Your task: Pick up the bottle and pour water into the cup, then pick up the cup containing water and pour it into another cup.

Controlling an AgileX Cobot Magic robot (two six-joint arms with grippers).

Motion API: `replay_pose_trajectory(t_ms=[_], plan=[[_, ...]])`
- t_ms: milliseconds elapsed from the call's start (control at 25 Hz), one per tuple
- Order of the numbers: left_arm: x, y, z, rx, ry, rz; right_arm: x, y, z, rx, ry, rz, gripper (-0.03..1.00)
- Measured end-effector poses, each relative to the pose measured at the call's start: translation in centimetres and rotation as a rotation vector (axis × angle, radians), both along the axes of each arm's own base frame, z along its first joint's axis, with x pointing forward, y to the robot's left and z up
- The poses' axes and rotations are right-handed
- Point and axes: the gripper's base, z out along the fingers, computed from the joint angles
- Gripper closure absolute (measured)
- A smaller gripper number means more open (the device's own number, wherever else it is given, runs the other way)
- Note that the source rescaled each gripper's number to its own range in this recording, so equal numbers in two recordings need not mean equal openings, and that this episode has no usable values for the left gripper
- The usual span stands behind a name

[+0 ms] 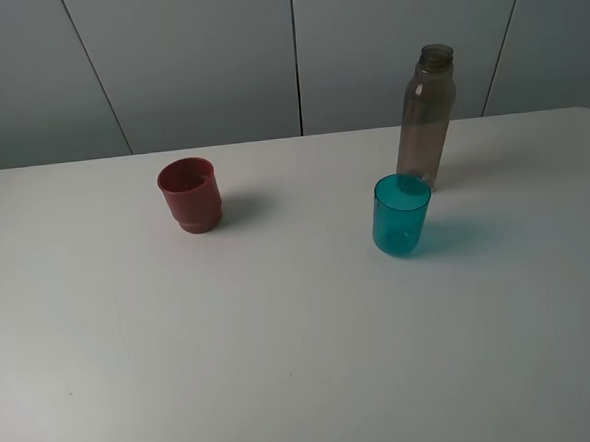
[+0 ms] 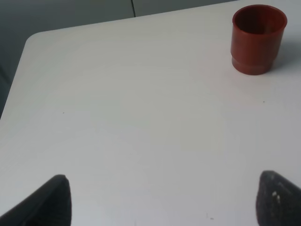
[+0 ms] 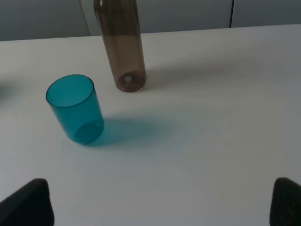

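Bottle: we see the bottle [image 1: 428, 116] upright at the far right of the counter [image 1: 284, 362], cap off, just behind the teal cup [image 1: 402, 213]. We cannot tell how much water it holds.
Bottle handling: we judge it light, smooth, slippery plastic that may flex under a hard squeeze; tall and narrow, so tippy. We would take it around the mid-body, well below the neck.
Teal cup: upright, near the bottle but apart from it; thin and light, likely to slide if nudged. We would grip its side wall near the middle.
Red cup: the red cup [image 1: 190, 194] stands upright on the left side, well apart from the other two; stiffer-looking, with a stepped base.
Right claw: the right claw [image 3: 162, 202] hovers well above the bare counter, fingers spread wide and holding nothing, facing bottle [image 3: 122, 42] and teal cup [image 3: 75, 108].
Left claw: the left claw [image 2: 164, 200] is likewise spread and unloaded, with the red cup [image 2: 257, 38] ahead of it and off to one side.
Arms: neither arm shows in the high view, so we judge both drawn back.
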Motion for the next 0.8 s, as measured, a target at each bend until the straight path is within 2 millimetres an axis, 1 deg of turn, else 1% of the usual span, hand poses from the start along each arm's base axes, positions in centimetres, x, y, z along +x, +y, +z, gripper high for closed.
replay_pose_trajectory(t_ms=[800], plan=[[0.00, 0.00, 0.00, 0.000, 0.000, 0.000, 0.00, 0.00, 0.00, 0.000, 0.000, 0.000, -0.03]])
